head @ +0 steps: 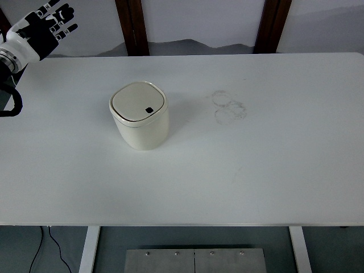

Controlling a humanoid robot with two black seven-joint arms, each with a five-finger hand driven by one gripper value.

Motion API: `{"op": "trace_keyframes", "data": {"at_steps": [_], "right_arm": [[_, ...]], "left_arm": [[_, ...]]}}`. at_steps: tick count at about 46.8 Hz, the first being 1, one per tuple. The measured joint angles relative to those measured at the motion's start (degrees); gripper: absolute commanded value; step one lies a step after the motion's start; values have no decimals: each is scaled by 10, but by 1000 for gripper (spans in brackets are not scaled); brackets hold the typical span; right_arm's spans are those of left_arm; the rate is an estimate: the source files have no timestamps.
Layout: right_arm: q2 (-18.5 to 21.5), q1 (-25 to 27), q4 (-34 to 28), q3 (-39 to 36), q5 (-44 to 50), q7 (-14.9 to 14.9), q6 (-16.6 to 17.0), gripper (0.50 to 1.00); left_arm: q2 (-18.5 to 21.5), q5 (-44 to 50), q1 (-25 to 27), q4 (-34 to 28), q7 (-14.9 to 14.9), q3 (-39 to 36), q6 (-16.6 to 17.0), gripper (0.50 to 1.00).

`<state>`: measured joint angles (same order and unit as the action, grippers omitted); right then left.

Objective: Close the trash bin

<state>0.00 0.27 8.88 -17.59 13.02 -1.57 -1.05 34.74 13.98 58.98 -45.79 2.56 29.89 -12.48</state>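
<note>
A cream, rounded-square trash bin (140, 115) stands on the white table (256, 170), left of centre. Its flat lid with a small black square lies down flush on top. My left hand (46, 25) is at the far left top corner, beyond the table's back edge and well away from the bin. Its fingers are spread and hold nothing. My right arm is out of view.
Faint grey ring marks (228, 106) show on the table right of the bin. Two dark wooden posts (132, 27) stand behind the table. A black cable (54, 247) hangs below the table's front edge at left.
</note>
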Motion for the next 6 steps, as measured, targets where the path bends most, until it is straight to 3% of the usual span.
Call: {"op": "trace_keyframes", "data": {"at_steps": [6], "right_arm": [[0,0,0,1,2,-3,0,995]], "left_arm": [[0,0,0,0,0,0,0,1000]]}}
